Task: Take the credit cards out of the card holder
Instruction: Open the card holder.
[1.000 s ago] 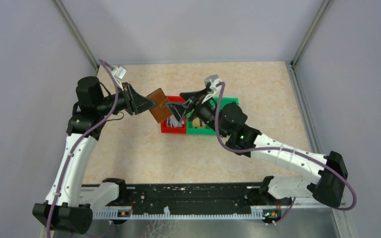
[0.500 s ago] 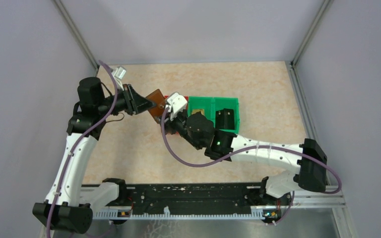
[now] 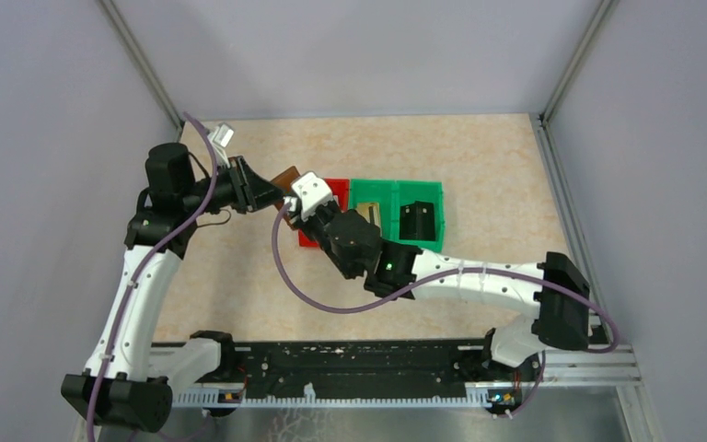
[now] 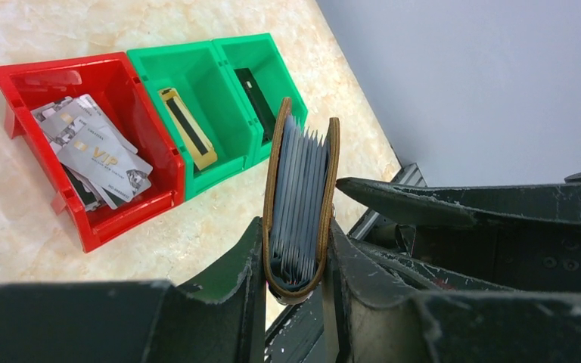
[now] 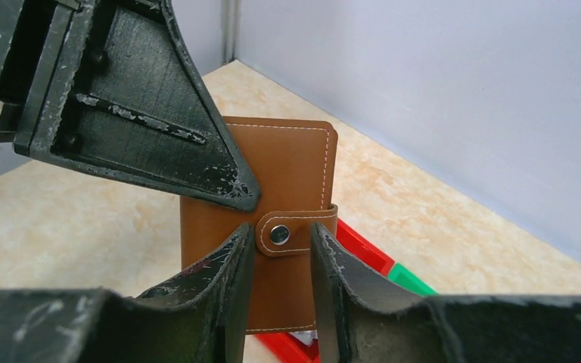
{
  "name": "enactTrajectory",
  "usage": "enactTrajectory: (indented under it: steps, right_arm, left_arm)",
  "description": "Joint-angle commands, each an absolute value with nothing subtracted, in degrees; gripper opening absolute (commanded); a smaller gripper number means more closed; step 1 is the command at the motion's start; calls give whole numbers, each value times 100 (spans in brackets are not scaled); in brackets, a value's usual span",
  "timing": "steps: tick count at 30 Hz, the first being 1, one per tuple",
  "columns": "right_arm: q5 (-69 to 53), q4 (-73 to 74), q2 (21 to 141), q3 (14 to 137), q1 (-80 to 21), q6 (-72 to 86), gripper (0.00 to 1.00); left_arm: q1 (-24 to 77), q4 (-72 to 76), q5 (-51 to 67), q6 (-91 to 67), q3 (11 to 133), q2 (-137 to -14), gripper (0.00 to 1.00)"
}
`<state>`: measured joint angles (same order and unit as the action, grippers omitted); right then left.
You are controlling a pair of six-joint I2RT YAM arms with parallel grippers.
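Observation:
The brown card holder stands upright above the table with my left gripper shut on its folded spine. Its top gapes, showing grey-blue sleeves; whether cards sit in them I cannot tell. From the other side my right gripper faces the holder's brown cover. Its jaws are narrowly apart on either side of the fastened snap tab. Grey credit cards lie in the red bin. A gold card with a dark stripe and a dark card lie in the green bins.
The red bin and the two joined green bins sit mid-table, just right of the held holder. The right forearm crosses over the red bin's near side. Grey walls enclose the table.
The right arm has swung left from over the bins to the card holder, and its jaws have narrowed. The left gripper has kept its hold, keeping the holder roughly in place.

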<state>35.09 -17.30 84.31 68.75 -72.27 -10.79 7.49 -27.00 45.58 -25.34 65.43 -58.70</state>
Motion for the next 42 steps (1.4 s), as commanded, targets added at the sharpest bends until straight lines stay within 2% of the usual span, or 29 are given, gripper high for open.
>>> enactTrajectory:
  steps: [1, 7, 9, 14, 21, 31, 34, 38, 42]
  right_arm:
    - [4037, -2125, 8634, 7099, -7396, -1840, 33]
    - [4614, -2628, 8942, 7014, -7629, -2829, 32]
    - [4939, -2949, 9077, 6989, -7651, -3180, 26]
    - [5489, -4078, 9341, 6902, -7664, -4324, 0]
    - [5628, -5715, 9611, 6715, -7678, -5780, 0]
    - [5706, -6304, 9505, 6610, -7566, -5927, 0]
    - [5740, -6037, 9317, 6622, -7443, -5613, 0]
    - [5571, -4976, 8869, 6654, -7259, -4537, 0]
    - [4413, -2592, 8117, 6788, -6835, -2227, 0]
  left_arm:
    - [765, -2608, 4793, -2733, 6677, -5826, 0]
    - [769, -2637, 4807, -2721, 6689, -5825, 0]
    - [765, -2649, 4807, -2717, 6705, -5826, 0]
    - [765, -2723, 4857, -2698, 6730, -5851, 0]
    - [767, -2837, 4865, -2646, 6802, -5875, 0]
    - [765, -2890, 5080, -2568, 6817, -5906, 0]
    - [765, -2924, 5113, -2541, 6827, -5891, 0]
    - [765, -2935, 5137, -2476, 6827, -5867, 0]
    - [765, -2957, 5126, -2288, 6860, -5830, 0]
